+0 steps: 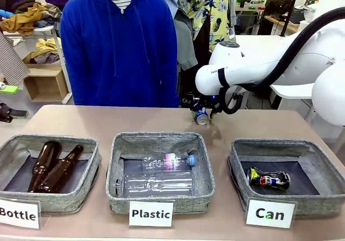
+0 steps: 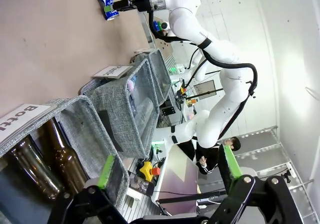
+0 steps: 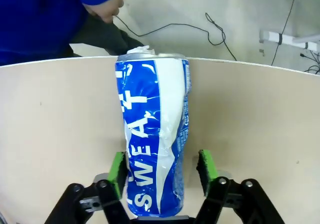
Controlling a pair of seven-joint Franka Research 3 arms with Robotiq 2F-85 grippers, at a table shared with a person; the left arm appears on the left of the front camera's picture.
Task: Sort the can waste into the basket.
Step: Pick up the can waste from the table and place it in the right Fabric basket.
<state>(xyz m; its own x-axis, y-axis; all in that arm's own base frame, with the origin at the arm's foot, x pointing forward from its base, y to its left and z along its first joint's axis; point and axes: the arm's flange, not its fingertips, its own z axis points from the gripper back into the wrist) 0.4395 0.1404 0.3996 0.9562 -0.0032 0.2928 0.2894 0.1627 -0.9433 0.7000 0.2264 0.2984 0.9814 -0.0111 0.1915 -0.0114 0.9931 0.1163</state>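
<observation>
The right hand (image 3: 161,171) was closing on the blue and white can (image 3: 155,149) at upper centre; the left hand (image 2: 167,171) gaped open. One crushed can (image 1: 268,178) lay in the Can basket (image 1: 318,165), lower right.

Right tool (image 3: 160,170) low at far edge, seemingly closing, left tool (image 2: 167,169) spread wide

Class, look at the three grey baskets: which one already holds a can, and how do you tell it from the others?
The basket signed "Can" at the robot's right holds a crushed dark can; the other two hold bottles.
</observation>
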